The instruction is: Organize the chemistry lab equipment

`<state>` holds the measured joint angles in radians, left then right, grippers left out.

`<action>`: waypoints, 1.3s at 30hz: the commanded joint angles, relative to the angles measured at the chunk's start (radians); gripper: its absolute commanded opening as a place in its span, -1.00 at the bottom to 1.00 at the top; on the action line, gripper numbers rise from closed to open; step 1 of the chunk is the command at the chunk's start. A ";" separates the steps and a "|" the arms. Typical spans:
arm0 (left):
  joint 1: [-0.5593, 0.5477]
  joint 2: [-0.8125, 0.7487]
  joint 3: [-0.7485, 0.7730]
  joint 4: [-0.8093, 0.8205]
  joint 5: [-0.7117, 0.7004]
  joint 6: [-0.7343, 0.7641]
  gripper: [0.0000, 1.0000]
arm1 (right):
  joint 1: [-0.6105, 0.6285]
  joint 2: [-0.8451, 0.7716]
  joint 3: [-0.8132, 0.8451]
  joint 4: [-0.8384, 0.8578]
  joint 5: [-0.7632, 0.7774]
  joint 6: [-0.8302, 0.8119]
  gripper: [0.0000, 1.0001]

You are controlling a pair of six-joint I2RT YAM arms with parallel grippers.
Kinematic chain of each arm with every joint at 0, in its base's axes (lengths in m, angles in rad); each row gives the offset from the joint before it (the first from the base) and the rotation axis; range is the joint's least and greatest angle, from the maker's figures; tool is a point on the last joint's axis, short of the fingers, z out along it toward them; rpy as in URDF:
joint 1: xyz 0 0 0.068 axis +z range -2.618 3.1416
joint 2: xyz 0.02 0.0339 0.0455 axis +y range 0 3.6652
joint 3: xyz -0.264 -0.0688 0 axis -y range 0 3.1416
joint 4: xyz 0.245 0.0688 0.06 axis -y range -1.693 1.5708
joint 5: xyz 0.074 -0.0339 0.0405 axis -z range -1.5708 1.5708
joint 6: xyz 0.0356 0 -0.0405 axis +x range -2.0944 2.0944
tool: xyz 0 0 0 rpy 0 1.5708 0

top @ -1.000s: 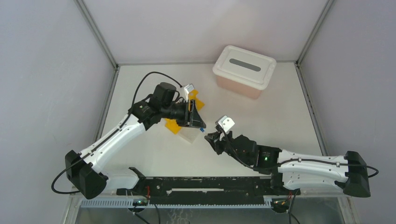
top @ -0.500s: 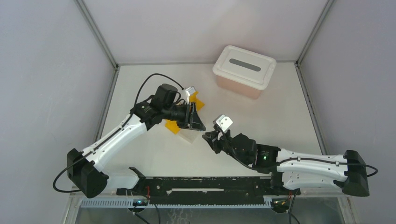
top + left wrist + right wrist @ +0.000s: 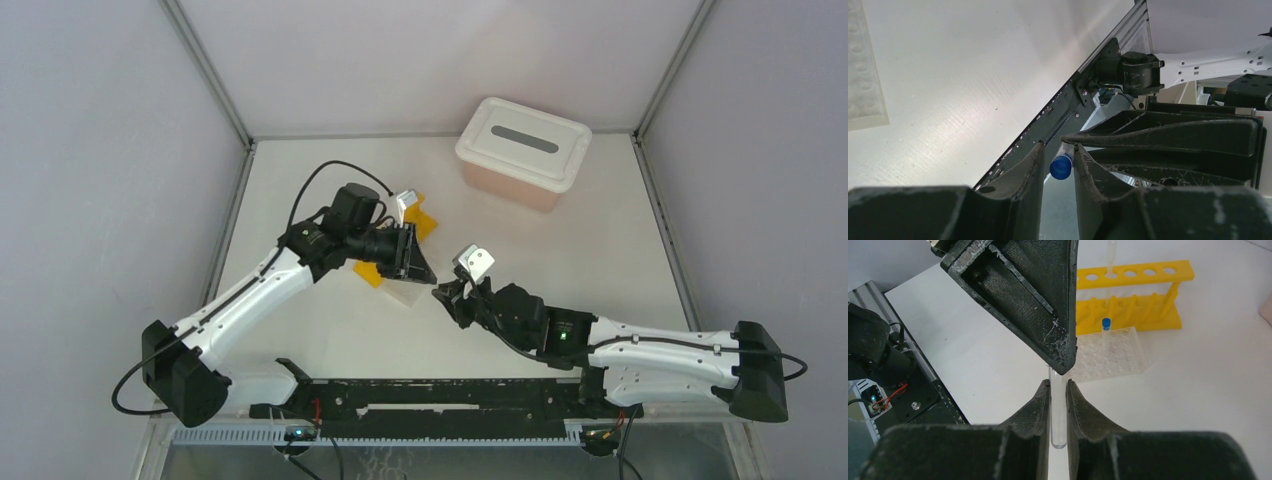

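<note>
The left claw (image 3: 1058,146) is closing on a small tube (image 3: 1061,166), its 2 fingers on either side of the blue cap. The capped end points back toward the left wrist, and the clear body runs forward out of the fingertips.

The right claw (image 3: 1058,382) is clenched, gripping the clear body of the same tube. The rounded bottom lies back between its fingers, and the upper end disappears behind the tip of the left claw, which fills the view directly ahead. In the overhead view the 2 claws meet tip to tip above the worktop (image 3: 560,250), so the tube spans between them, held off the surface.

Beyond the right claw and slightly to its right, a small clear grid rack (image 3: 1118,357) rests on the worktop with a second tube (image 3: 1106,332) standing upright in it, blue cap on top. Just behind that rack stands the yellow rack (image 3: 1148,315), its top bar showing a row of round holes. A thin clear dropper (image 3: 1110,257) rises from it, though I cannot tell which hole it sits in. From the left wrist, an edge of the grid rack shows far off to the claw's left.

A pink tub (image 3: 510,185) with a white lid (image 3: 500,140) sits well away from both claws.
</note>
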<state>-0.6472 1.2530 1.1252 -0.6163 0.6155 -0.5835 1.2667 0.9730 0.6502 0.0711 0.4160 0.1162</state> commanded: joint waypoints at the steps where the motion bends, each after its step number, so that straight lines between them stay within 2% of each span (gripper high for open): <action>1: 0.007 -0.036 -0.032 0.004 0.033 0.027 -0.37 | -0.012 0.003 0.051 0.051 -0.010 -0.006 -0.89; 7: 0.007 -0.038 -0.032 0.003 0.033 0.030 -0.39 | -0.022 0.003 0.051 0.056 -0.027 -0.003 -0.89; 15: 0.007 -0.040 -0.037 0.009 0.038 0.032 -0.62 | -0.026 0.016 0.051 0.061 -0.035 0.002 -0.90; 21: 0.006 -0.048 -0.048 0.017 0.021 0.032 -0.70 | -0.027 0.016 0.051 0.060 -0.034 0.003 -0.86; 24: 0.006 -0.060 -0.051 0.032 -0.008 0.026 -0.72 | -0.026 0.006 0.051 0.051 -0.037 0.003 -0.71; 27: 0.007 -0.070 -0.047 0.044 -0.048 0.020 -0.74 | -0.029 0.005 0.051 0.039 -0.037 0.009 -0.37; 30: 0.006 -0.073 -0.033 0.050 -0.084 0.015 -0.76 | -0.026 0.004 0.042 0.036 -0.036 0.018 -0.12; 39: 0.006 -0.090 -0.005 0.030 -0.283 0.014 -0.77 | -0.024 -0.055 -0.014 0.028 -0.007 0.049 -0.02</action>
<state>-0.6472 1.2079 1.0943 -0.6071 0.4587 -0.5762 1.2449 0.9684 0.6476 0.0772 0.3832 0.1364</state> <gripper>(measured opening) 0.207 0.484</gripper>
